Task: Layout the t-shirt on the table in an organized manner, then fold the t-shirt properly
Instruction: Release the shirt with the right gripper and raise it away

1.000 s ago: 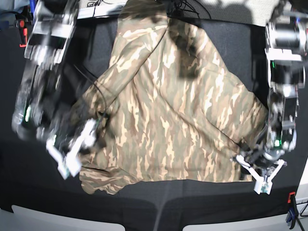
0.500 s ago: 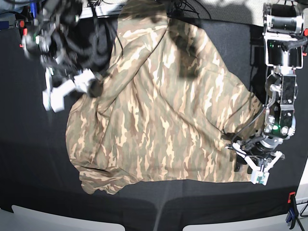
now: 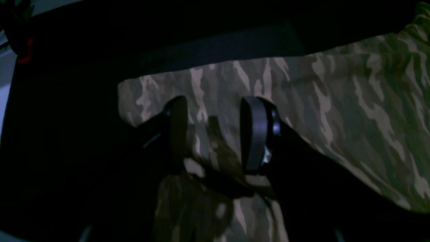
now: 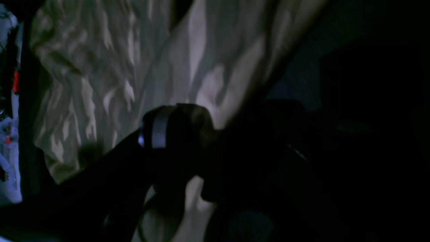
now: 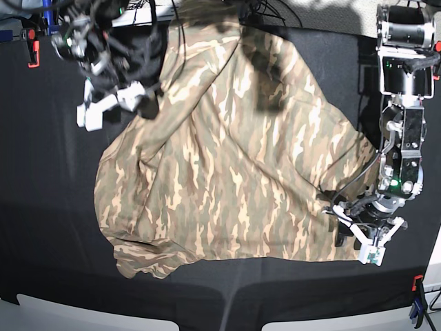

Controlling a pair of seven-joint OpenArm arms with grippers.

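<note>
I see the camouflage t-shirt (image 5: 234, 158) lying spread but crooked across the middle of the black table (image 5: 41, 227), its long axis running diagonally from the far edge down toward the near edge, with wrinkles and a rumpled lump at its near-left corner. So I judge the layout step is under way and no fold has begun.

My left gripper (image 5: 364, 238) hovers well above the table at the shirt's near-right corner. In the left wrist view its two fingers (image 3: 252, 132) stand apart with a strip of camouflage cloth between them, over the hem; the pads are above it, not pinching it. That corner is a sensible anchor for pulling the hem straight.

My right gripper (image 5: 114, 103) is at the far-left edge of the shirt, near the upper side seam. Its wrist view is dark and blurred, with fabric draped close in front, so I cannot tell whether it is clamped. From there it could draw that edge outward to flatten the body.
</note>
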